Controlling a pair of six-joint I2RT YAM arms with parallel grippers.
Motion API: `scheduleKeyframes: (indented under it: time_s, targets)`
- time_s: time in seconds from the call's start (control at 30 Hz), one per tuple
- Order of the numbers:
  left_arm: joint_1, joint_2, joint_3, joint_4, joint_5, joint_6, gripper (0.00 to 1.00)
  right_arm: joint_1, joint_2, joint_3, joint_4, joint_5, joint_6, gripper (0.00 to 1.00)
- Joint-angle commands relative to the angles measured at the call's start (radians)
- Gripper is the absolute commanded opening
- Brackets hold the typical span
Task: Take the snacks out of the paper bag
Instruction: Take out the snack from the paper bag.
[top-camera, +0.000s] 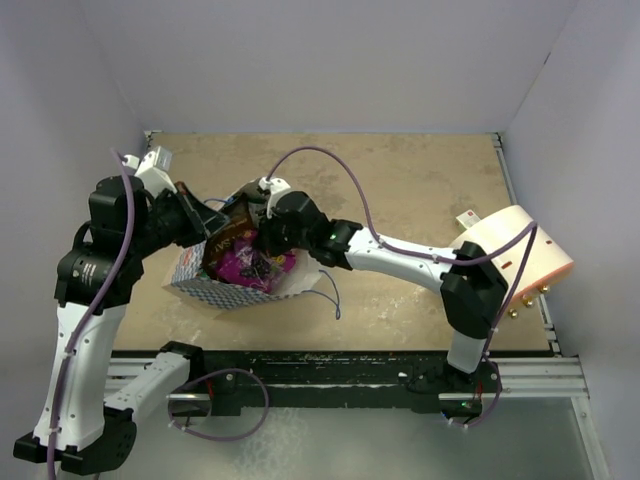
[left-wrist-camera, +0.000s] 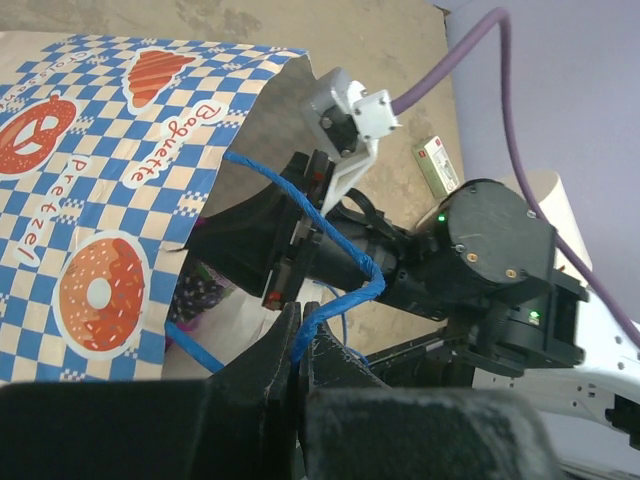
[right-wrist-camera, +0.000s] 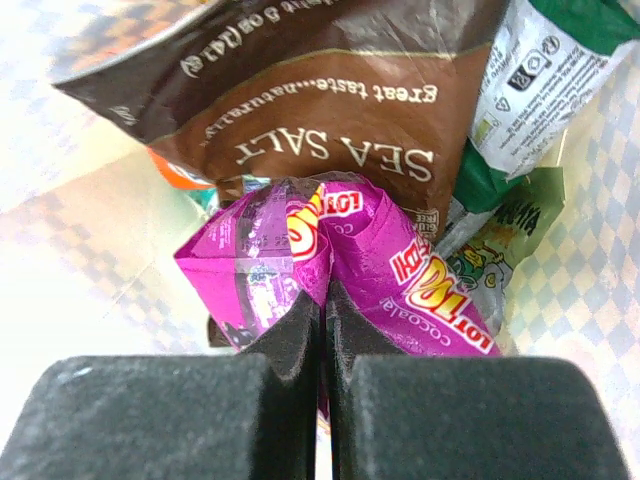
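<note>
Black foam pads (right-wrist-camera: 290, 340) of the right gripper (right-wrist-camera: 322, 300) fill the bottom of the right wrist view, pressed together on a raised fold of the magenta packet (right-wrist-camera: 400, 270). Only a thin crease is caught, so my worry is that the slick film slides free once the arm pulls. Counted here: one magenta packet, one brown pouch (right-wrist-camera: 330, 110) lying under its far end, two green-printed packets (right-wrist-camera: 500, 240) at the right, and one orange sliver (right-wrist-camera: 175, 175) (too little shows to say more). The magenta packet overlaps the brown pouch, so the pouch may get dragged along or be tipped out.

From the left wrist, the left gripper (left-wrist-camera: 298, 345) is closed, pinching one blue string handle (left-wrist-camera: 340, 295) of the paper bag (left-wrist-camera: 100, 200). A second blue string (left-wrist-camera: 190, 345) shows low at the mouth. The right gripper reaches into the opening. That thin string could slip or tear under a hard pull, and then the bag would follow the snack.

Seen from above, one paper bag lies on its side on the table (top-camera: 420, 180), left of centre, both arms meeting at its mouth; the magenta packet and brown pouch sit at the opening. One cream cylinder (top-camera: 515, 250) rests well apart at the right edge.
</note>
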Motion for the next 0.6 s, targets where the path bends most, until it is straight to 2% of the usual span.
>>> scheduleKeyframes:
  time_s: [0.0, 0.27, 0.57]
  targets:
    - [0.000, -0.012, 0.050, 0.023, -0.013, 0.038, 0.00, -0.001, -0.107, 0.098, 0.020, -0.046, 0.006, 0.00]
    - [0.000, -0.047, 0.018, 0.023, -0.035, 0.015, 0.00, -0.001, -0.226, 0.144, -0.062, 0.032, 0.005, 0.00]
    - [-0.001, -0.055, 0.054, -0.001, -0.120, 0.040, 0.00, -0.001, -0.343, 0.280, -0.203, 0.217, -0.052, 0.00]
